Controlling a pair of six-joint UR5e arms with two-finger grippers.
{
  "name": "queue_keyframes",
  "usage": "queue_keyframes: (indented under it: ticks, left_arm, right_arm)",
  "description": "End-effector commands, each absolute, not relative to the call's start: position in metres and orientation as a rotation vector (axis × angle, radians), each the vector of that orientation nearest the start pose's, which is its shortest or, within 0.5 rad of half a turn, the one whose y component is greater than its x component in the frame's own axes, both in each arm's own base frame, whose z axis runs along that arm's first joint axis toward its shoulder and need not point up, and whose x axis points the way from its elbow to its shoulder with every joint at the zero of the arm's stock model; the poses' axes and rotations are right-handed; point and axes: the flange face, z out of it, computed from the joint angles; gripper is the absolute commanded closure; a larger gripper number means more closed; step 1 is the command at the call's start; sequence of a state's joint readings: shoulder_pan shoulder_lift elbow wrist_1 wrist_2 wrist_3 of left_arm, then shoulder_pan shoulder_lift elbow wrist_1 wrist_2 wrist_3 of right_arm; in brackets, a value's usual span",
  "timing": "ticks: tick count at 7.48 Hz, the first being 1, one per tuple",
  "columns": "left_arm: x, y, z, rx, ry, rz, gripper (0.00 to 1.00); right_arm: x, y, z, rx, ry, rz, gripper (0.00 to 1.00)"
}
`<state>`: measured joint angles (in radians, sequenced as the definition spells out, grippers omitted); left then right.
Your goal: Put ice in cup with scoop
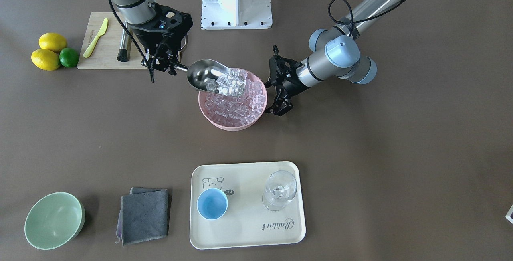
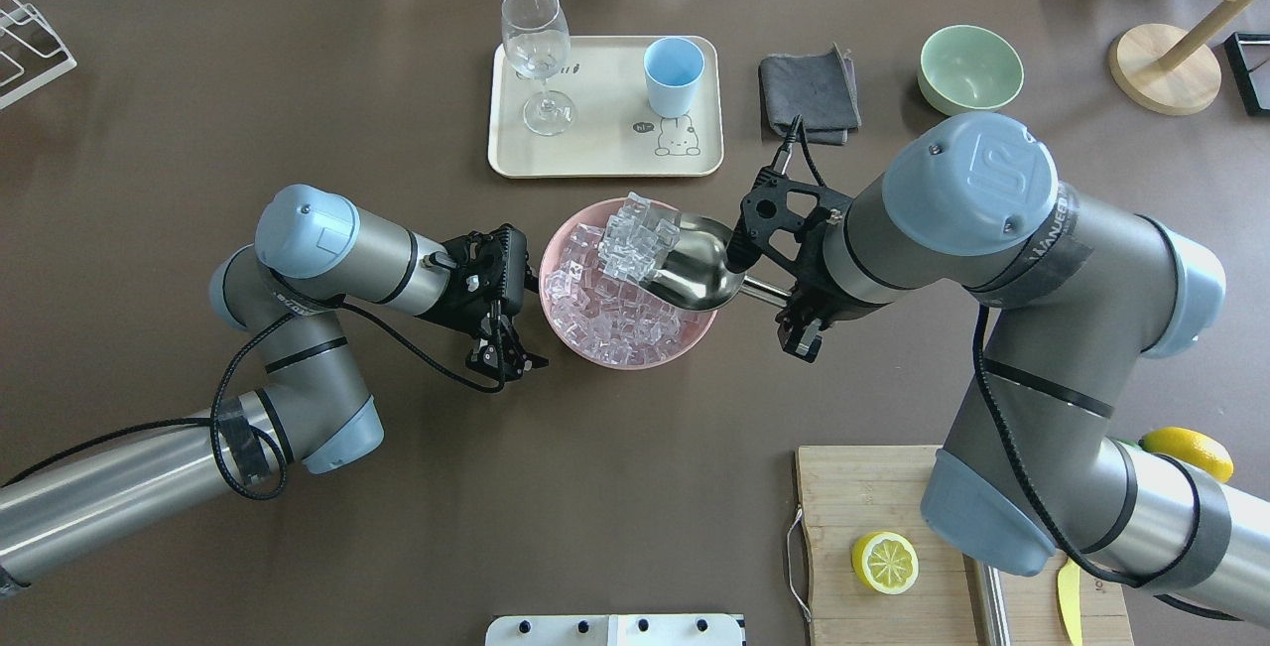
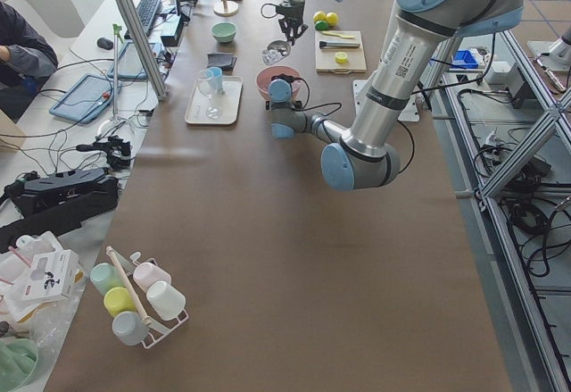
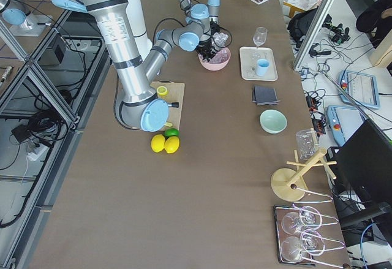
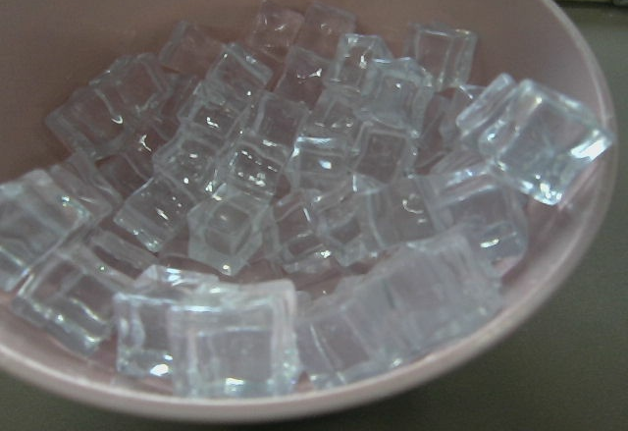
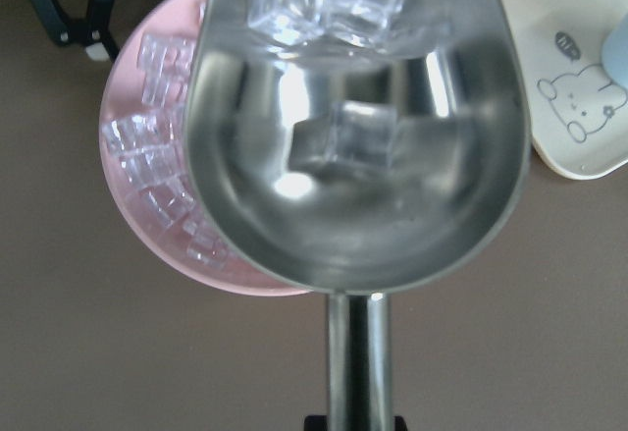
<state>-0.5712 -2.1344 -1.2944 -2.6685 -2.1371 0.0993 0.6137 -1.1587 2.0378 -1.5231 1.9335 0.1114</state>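
Beyond the scoop (image 2: 695,274), cup (image 2: 673,76) and wine glass (image 2: 537,51) share a tray (image 2: 605,155).

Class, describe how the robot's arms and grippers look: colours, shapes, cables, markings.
The left arm and right arm are silver-grey tubes with rounded light-blue joint caps. One right cap bears a UR logo. Black tape bands wrap them, and a black cable loops along each. The left gripper and right gripper are black, angular frames.

A wide brown desk (image 1: 360,152) carries a round pink bowl (image 1: 230,126) mid-surface. Along one edge sit a cream rectangular tray (image 1: 248,229), a folded grey cloth (image 1: 144,215) and a pale green bowl (image 1: 54,221) — opposite, a bamboo cutting board (image 1: 108,52), two yellow lemons (image 1: 46,59) and a green lime (image 1: 69,57).
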Motion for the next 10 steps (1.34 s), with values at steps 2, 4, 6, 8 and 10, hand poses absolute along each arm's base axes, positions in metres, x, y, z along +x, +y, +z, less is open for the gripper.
queue_keyframes:
  ticks: [2, 4, 6, 8, 10]
  left_arm:
    - [0.503, -0.462, 0.323, 1.041, 1.039, 1.311, 0.01]
    - [0.46, -0.454, 0.323, 0.989, 1.003, 1.285, 0.02]
    - [0.434, -0.453, 0.328, 0.933, 0.972, 1.259, 0.01]
    - [0.388, -0.461, 0.328, 0.891, 0.937, 1.206, 0.01]
    - [0.338, -0.488, 0.337, 0.793, 0.94, 1.135, 0.02]
  right_arm:
    - [-0.368, -0.408, 0.215, 0.786, -0.952, -0.765, 1.0]
    - [-0.37, -0.408, 0.218, 0.769, -0.951, -0.77, 1.0]
    - [-0.377, -0.416, 0.23, 0.557, -0.91, -0.773, 1.0]
    - [-0.362, -0.437, 0.237, 0.358, -0.85, -0.722, 1.0]
    - [-0.337, -0.474, 0.246, 0.224, -0.851, -0.644, 1.0]
